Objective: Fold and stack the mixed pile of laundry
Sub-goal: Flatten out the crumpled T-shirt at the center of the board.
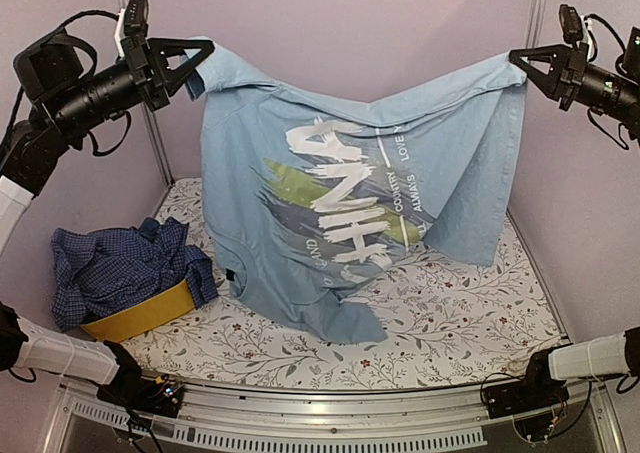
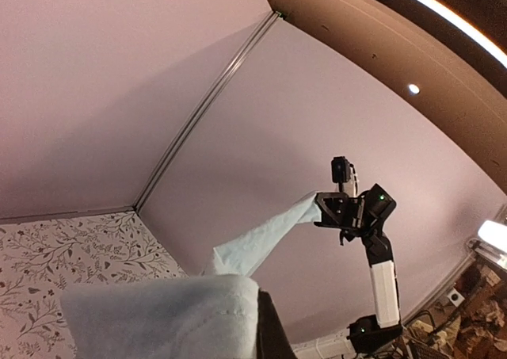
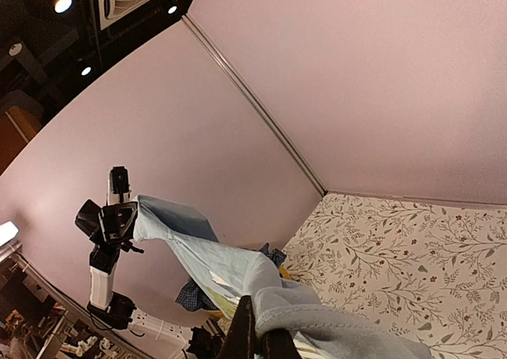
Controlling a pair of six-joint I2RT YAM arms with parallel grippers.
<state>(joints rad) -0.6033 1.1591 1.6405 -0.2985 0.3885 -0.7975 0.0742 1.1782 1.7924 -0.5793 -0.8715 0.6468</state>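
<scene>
Tabletop: one tabletop [image 1: 470,313], covered with a floral cloth; it carries everything else.
Basket: one yellow basket [image 1: 140,316] stands near the front, at about 8 o'clock.
Checked shirt: one navy-and-white checked shirt [image 1: 110,263] lies crumpled in the basket and spills over its rim. Whether more garments hide beneath it, I cannot tell.
T-shirt, place: one light blue T-shirt [image 1: 350,203] with white print hangs spread above the middle of the tabletop, from the centre toward 12 o'clock. Its lowest corner appears to rest on the cover.
T-shirt, handling: I judge it light, thin and very soft. It sags in the middle between the two holds and has no shape of its own. It is not fragile, but such fabric can slip out of a small pinch.
Where to hold: the outer corners along a seam, where the cloth is doubled, seem best to me. A hold in the middle would only bunch it.
Left end effector: the left end effector [image 1: 200,58], raised at about 10 o'clock, is clamped tight on the upper left corner of the T-shirt.
Right end effector: the right end effector [image 1: 520,61], raised at about 2 o'clock, is clamped tight on the upper right corner.
Count: two garments visible, one basket, two end effectors, both occupied.
</scene>
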